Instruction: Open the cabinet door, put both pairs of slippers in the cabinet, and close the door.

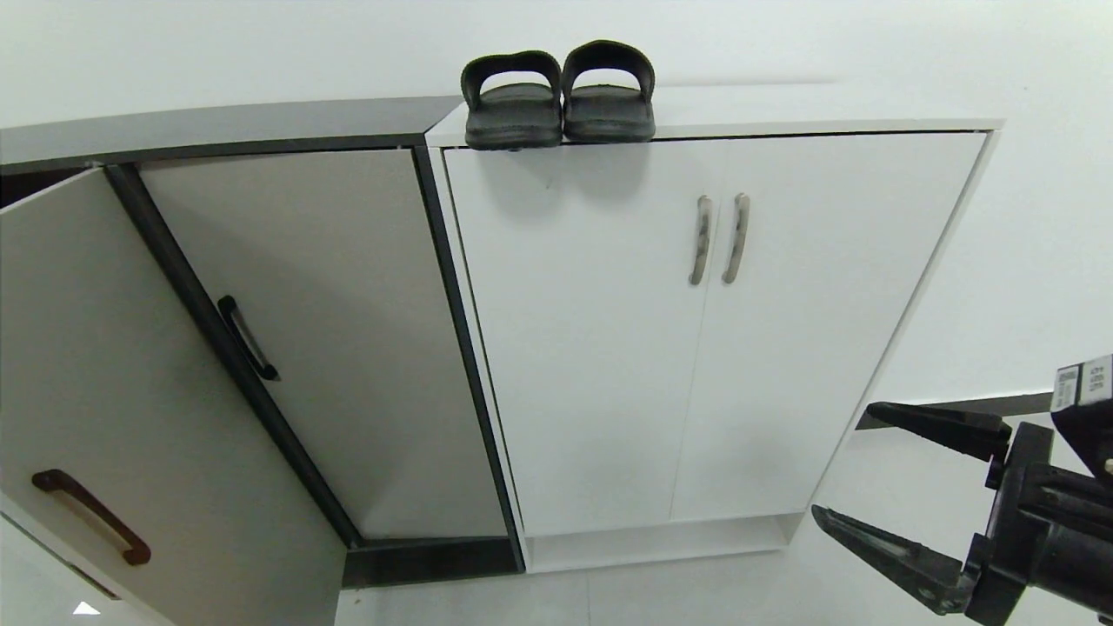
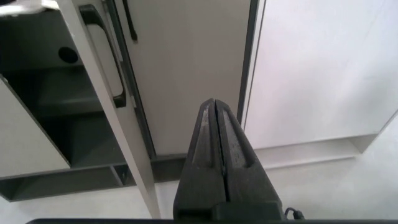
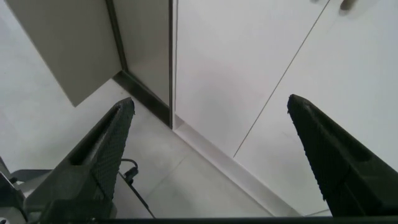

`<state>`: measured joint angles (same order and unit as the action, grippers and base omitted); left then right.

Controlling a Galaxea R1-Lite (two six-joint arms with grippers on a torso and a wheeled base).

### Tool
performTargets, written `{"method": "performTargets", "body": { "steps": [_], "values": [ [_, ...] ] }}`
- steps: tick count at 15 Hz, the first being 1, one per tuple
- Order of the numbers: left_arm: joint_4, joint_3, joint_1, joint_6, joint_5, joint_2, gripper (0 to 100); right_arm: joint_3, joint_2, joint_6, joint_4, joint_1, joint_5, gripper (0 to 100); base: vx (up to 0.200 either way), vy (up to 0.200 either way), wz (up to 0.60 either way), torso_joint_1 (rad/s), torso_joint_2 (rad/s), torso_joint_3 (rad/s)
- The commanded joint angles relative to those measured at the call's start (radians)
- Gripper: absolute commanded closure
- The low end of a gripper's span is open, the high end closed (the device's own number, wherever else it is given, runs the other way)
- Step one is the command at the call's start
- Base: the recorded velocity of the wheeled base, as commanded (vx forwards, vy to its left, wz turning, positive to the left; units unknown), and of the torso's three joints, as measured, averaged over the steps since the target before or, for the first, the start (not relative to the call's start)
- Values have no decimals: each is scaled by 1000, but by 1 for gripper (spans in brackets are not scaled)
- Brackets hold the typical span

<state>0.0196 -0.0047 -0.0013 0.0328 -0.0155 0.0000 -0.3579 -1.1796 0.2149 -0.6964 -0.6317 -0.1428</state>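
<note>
The slippers point(image 1: 559, 96) sit at 12 o'clock on top of the white cabinet point(image 1: 591, 365), right at its front edge, doors shut. The right hand point(image 1: 842, 460) is spread wide at 4 o'clock, the left hand point(image 2: 214, 106) pressed together. Yanking the handles point(image 1: 720, 239) could jolt the slippers off, I reckon. There's a sticker point(image 1: 1081, 382) on the right arm, print too tiny to read.

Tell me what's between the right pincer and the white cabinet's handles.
Nothing: the head view shows only bare white door between right pincer and handles.
</note>
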Motion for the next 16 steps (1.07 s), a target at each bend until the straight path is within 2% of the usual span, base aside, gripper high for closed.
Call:
{"method": "performTargets", "body": {
  "steps": [1, 7, 16],
  "values": [
    [0, 0, 0, -1, 0, 2, 100, -1, -2, 1, 0, 0, 2, 0, 0, 0, 0, 0, 0, 0],
    [0, 0, 0, -1, 0, 2, 100, -3, -3, 1, 0, 0, 3, 0, 0, 0, 0, 118, -333, -223],
    [0, 0, 0, -1, 0, 2, 100, -4, -2, 1, 0, 0, 3, 0, 0, 0, 0, 191, -468, -281]
  ]
}}
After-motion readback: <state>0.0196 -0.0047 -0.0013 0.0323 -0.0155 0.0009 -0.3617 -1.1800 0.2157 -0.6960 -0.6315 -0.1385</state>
